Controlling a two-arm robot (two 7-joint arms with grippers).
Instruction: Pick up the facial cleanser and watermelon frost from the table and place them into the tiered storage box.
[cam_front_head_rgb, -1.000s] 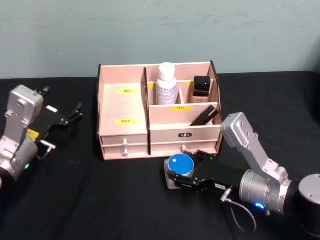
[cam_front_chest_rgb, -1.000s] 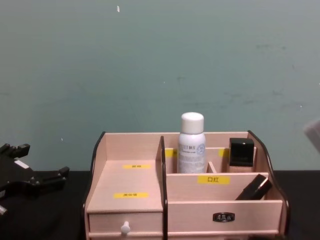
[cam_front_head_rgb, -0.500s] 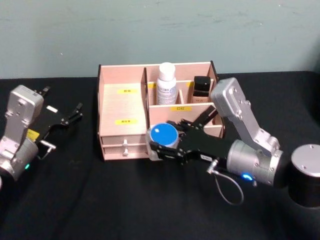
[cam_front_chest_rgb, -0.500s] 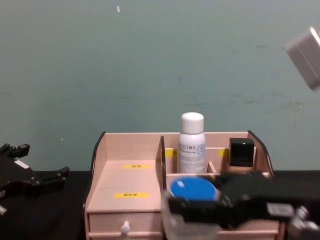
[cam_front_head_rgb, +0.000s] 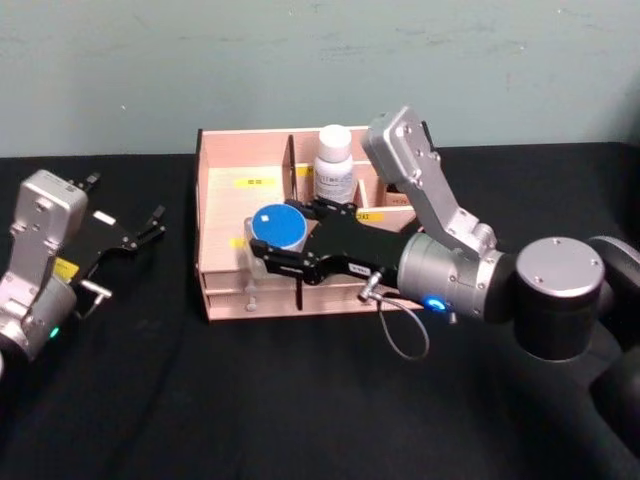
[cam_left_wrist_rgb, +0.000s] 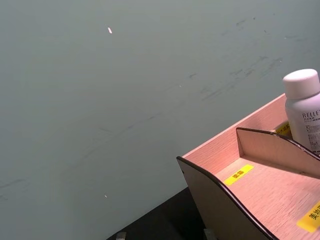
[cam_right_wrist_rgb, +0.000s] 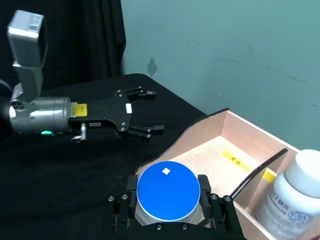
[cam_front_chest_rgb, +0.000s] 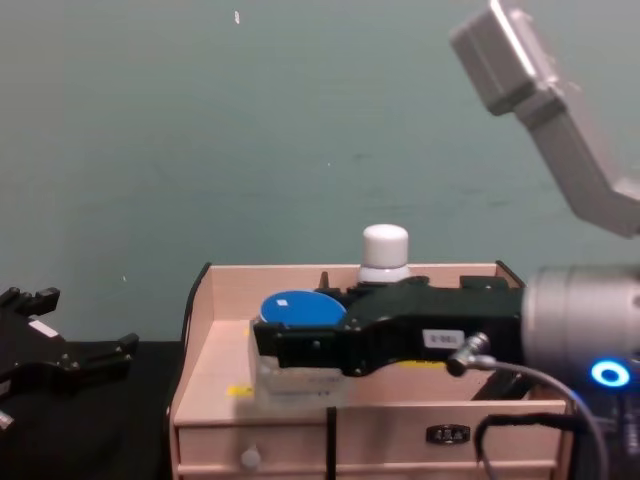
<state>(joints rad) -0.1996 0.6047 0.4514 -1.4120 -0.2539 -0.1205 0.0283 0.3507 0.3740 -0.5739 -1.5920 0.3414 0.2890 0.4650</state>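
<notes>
Black table (cam_front_head_rgb: 200, 400) below, right hand (cam_front_head_rgb: 274, 248) holds blue-lidded jar (cam_front_head_rgb: 279, 226) upright.

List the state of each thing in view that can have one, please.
right gripper: shut on blue-lidded jar, over the left tier of the tiered storage box.
blue-lidded jar: held, lid on.
left gripper: open, parked at the left.
white bottle: upright, capped.
drawer: shut.
</notes>
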